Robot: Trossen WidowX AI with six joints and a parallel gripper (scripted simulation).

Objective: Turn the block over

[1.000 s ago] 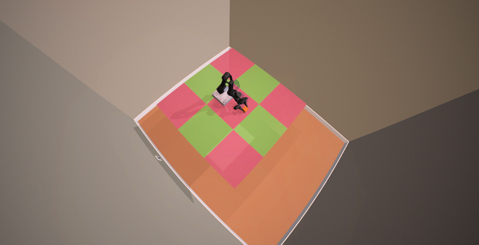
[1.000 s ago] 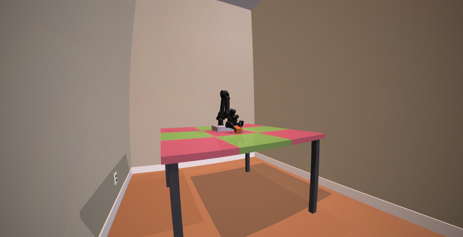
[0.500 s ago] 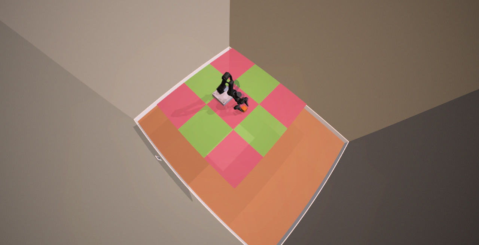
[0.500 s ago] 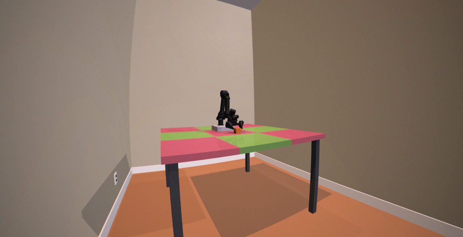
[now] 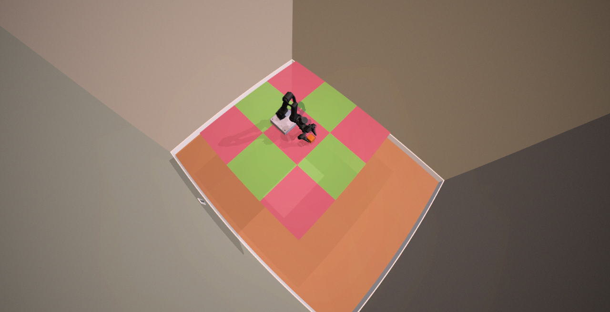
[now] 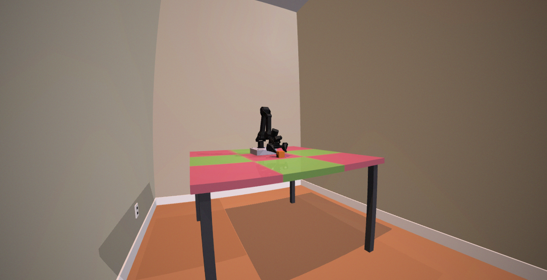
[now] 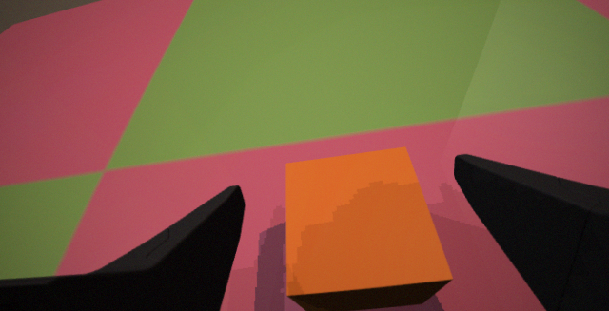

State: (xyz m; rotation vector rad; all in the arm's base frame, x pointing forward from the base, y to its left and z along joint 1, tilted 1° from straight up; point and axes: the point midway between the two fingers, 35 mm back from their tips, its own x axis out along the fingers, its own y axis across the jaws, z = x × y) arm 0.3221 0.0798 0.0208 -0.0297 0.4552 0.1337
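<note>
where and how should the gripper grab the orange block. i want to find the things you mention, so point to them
Best taken by two opposite side faces of the orange block [image 5: 311, 138] [image 6: 280, 154] [image 7: 363, 221], likely from above: it sits flat, box-shaped, between the open fingers of the gripper [image 5: 309, 133] [image 6: 280, 150] [image 7: 345, 181], with a gap on either side.

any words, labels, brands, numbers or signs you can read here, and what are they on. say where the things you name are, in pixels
None can be read.
Block [image 5: 311, 138] [image 6: 280, 154] [image 7: 362, 221]: no text on the faces in view; the underside is hidden.
Hand [image 5: 308, 133] [image 6: 280, 151] [image 7: 345, 181]: no lettering seen.
Base [image 5: 284, 124] [image 6: 257, 151]: small dark spots, too small to make out.
</note>
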